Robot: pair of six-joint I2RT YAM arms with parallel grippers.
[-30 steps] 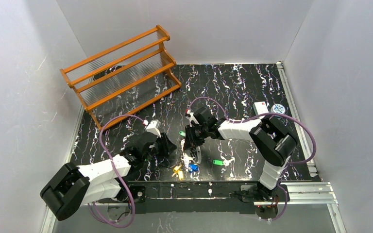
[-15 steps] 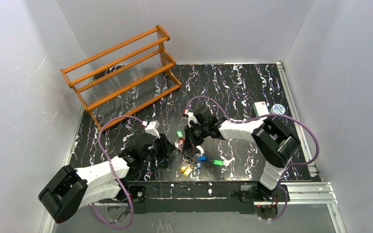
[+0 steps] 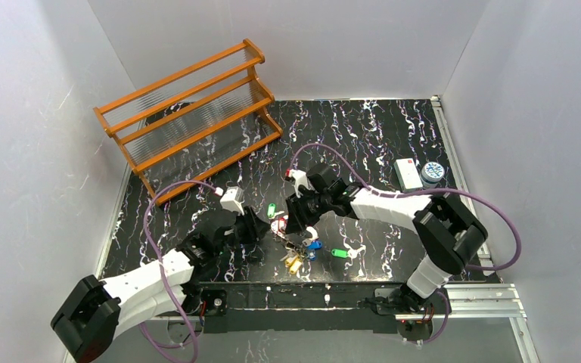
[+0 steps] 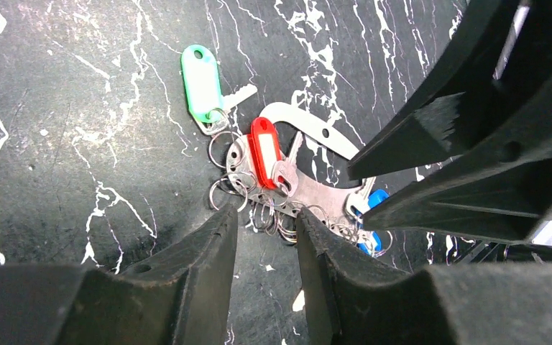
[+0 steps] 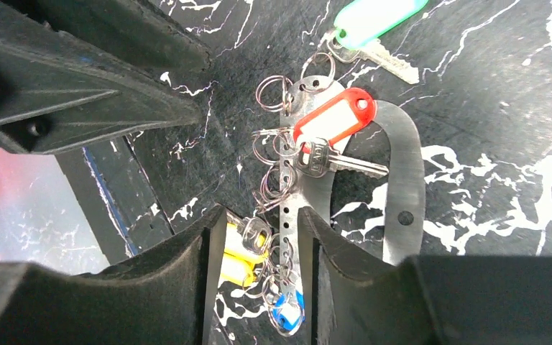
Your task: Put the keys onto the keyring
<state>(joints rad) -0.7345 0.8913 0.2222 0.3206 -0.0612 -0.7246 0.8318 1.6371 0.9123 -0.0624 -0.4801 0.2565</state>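
Black marbled worktop [image 3: 393, 128], top view: keys [image 3: 302, 253] and keyring [image 3: 281, 224] lie between left tool [image 3: 263, 229] and right tool [image 3: 300, 229]. Left wrist: we note its tool spread, small rings [image 4: 266, 215] just past the tips, nothing pinched. Right wrist: tool spread astride the keyring's strip, which carries a red tag [image 5: 330, 118].

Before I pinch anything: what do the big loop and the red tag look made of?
Keyring: probably thin flat metal, brushed grey with a dull sheen and punched holes. Red tag: likely glossy moulded plastic, with a pale label window. The key beside it looks like bright silvery metal.
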